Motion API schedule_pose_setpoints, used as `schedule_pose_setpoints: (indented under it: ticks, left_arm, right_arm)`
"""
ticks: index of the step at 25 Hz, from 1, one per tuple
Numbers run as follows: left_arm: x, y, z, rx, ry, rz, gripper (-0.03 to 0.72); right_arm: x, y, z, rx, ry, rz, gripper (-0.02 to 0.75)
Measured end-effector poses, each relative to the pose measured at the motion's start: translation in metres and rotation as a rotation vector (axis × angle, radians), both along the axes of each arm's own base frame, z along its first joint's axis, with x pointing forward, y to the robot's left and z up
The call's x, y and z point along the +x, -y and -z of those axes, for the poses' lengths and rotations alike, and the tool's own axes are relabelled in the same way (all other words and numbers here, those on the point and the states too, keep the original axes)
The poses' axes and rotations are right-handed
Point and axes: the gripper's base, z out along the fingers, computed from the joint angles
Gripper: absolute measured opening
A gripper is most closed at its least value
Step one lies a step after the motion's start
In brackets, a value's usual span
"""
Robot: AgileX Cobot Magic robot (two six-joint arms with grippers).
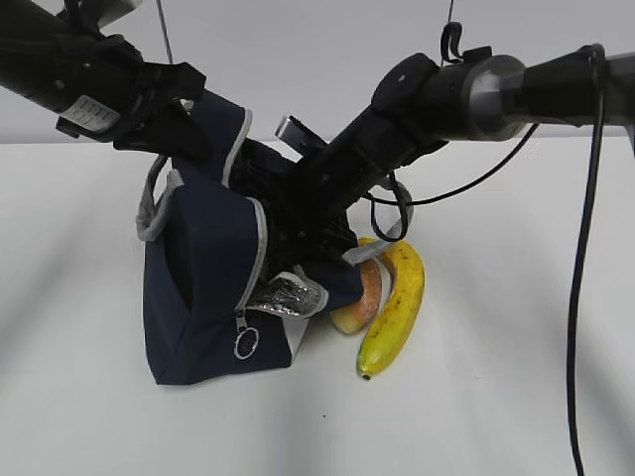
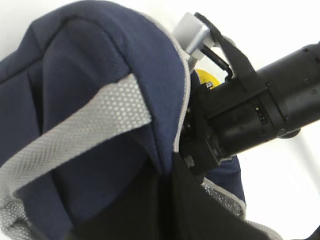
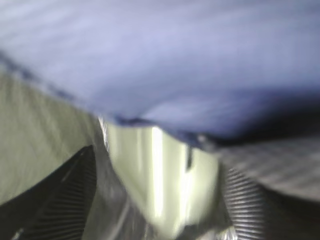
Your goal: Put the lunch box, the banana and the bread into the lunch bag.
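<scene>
Right gripper (image 3: 155,200), fingers apart around the lunch box (image 3: 150,175), inside the lunch bag (image 1: 208,297); left fingers hidden, presumably closed on the bag's top edge; banana (image 1: 394,312) beside the bag.

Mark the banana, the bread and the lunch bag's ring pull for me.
banana (image 1: 395,309): exterior view, middle of its yellow body.
bread (image 1: 361,303): exterior view, exposed crust left of the banana.
ring pull (image 1: 246,344): exterior view, metal ring on the lunch bag (image 1: 193,297) front.
</scene>
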Motion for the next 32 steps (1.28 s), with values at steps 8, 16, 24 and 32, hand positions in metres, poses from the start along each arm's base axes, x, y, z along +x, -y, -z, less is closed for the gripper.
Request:
schedule_pose_setpoints:
  ticks: [8,16,24,32]
  left_arm:
    - [0.000,0.000,0.000,0.001,0.000,0.000,-0.003]
    - [-0.002,0.000,0.001,0.016,-0.011,0.016,-0.003]
    - [-0.004,-0.001,0.003,0.034,-0.030,0.039,-0.003]
    - [-0.004,-0.001,0.003,0.045,-0.030,0.043,-0.003]
  right_arm:
    - [-0.004,-0.001,-0.009,-0.005,-0.006,-0.096,0.571]
    - [-0.015,0.008,-0.074,-0.032,0.122,-0.213,0.531]
    - [-0.034,0.042,-0.138,-0.292,0.312,-0.189,0.530]
    - [-0.079,0.077,-0.165,-0.447,0.375,-0.152,0.530]
